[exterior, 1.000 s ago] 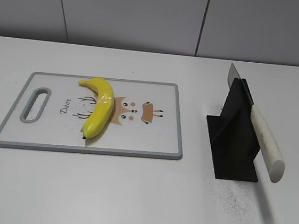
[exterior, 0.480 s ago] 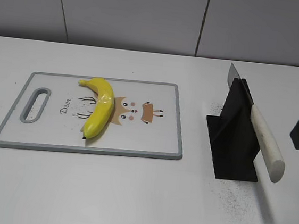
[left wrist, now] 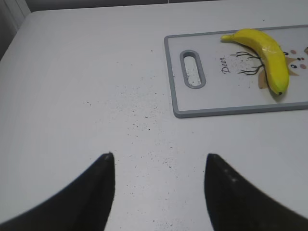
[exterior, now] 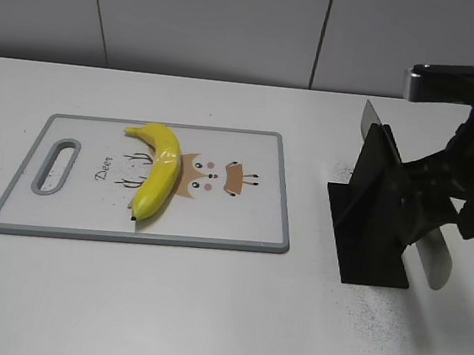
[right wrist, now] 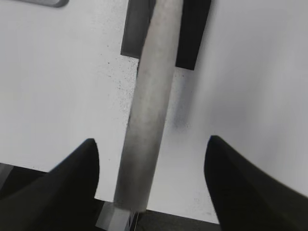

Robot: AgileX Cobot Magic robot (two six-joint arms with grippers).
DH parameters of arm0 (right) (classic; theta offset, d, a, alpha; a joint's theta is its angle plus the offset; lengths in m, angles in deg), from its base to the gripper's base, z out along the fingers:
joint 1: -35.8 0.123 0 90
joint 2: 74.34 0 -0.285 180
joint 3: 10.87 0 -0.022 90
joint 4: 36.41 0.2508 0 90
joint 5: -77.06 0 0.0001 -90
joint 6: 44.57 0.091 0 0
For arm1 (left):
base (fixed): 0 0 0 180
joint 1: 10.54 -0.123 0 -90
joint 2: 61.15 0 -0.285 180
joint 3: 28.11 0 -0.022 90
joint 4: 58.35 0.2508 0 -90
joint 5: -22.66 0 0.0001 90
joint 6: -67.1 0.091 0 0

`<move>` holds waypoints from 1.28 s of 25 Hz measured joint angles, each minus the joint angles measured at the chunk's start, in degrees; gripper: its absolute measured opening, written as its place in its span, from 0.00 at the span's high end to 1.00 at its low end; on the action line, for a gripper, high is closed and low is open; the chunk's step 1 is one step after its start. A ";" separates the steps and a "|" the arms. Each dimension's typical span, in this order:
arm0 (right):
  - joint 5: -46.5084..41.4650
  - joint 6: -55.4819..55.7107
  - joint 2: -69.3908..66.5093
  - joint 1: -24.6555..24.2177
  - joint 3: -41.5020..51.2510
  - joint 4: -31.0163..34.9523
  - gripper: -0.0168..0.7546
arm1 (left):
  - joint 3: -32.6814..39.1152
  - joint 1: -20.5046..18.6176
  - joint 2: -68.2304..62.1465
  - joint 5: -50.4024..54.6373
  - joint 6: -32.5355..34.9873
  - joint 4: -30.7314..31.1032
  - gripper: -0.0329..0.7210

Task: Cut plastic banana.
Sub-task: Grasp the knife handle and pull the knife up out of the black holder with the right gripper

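Nothing is cut yet: the knife (exterior: 430, 249) at 3 o'clock sits in its black stand (exterior: 373, 210), ungrasped. The right gripper (right wrist: 151, 166) is spread wide, straddling the handle without touching it. At 10 o'clock the plastic banana (exterior: 158, 169) lies whole on the cutting board (exterior: 241, 220). The left gripper (left wrist: 159, 166) is spread and empty.

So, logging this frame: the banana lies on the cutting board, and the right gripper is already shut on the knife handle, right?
Not quite. In the right wrist view the right gripper is open, its fingers either side of the knife handle. The plastic banana does lie on the cutting board.
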 joint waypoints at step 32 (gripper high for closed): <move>-2.86 4.82 0.87 0.05 -2.61 -0.03 0.76 | 0.00 0.00 0.00 0.00 0.00 -0.02 0.22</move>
